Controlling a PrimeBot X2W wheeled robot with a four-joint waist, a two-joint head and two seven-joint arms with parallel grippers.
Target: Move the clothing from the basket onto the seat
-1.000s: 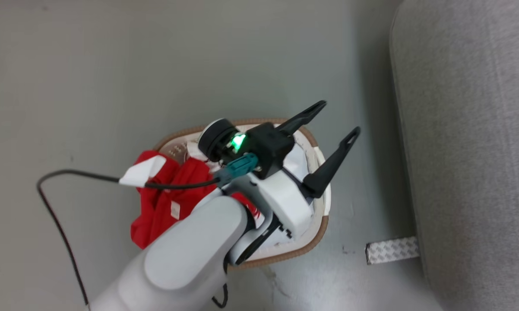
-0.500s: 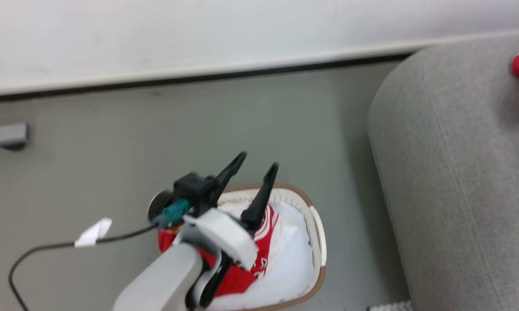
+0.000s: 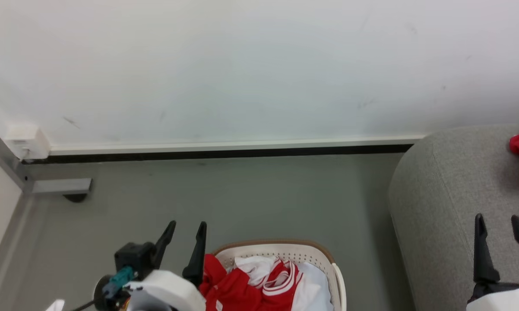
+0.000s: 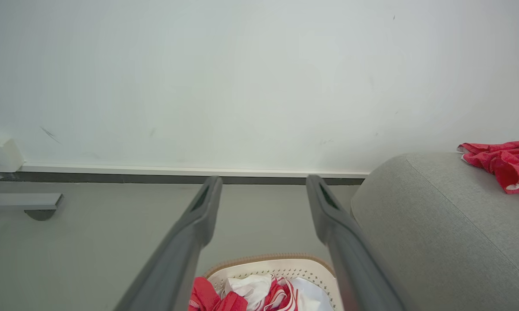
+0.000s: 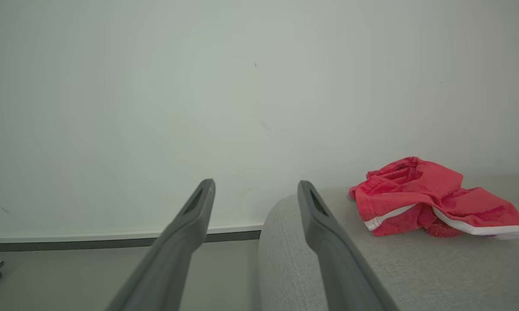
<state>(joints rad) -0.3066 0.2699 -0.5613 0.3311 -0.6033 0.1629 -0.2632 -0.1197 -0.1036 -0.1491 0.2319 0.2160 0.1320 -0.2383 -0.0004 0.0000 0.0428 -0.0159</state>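
**Left gripper** (image 3: pixel 187 224): lower left of the head view. The fingers are spread wide, point toward the wall and have nothing between them. It hovers just left of the basket, above the floor.

**Right gripper** (image 3: pixel 497 217): lower right of the head view, over the near part of the seat. The fingers are parted wide and hold nothing.

**Basket** (image 3: pixel 276 244): cream with a perforated wall and a brown rim. It stands on the floor between the left gripper and the seat, and the picture edge cuts off its near end.

**Clothing** (image 3: pixel 238 291): red with white-striped trim, crumpled in the basket's left half. One fold rises beside the left gripper's inner finger.

**White cloth** (image 3: pixel 318 287): in the basket's right half, against the red clothing.

**Garment** (image 5: pixel 423 198): red with a white stripe along the hem. It lies bunched on top of the seat toward the wall, well apart from the right gripper.

**Seat** (image 3: pixel 449 203): light grey weave with a rounded edge, to the right of the basket.

**Wall** (image 3: pixel 259 65): plain white, with a dark skirting (image 3: pixel 225 153) at its foot.

**Floor** (image 3: pixel 242 194): grey.
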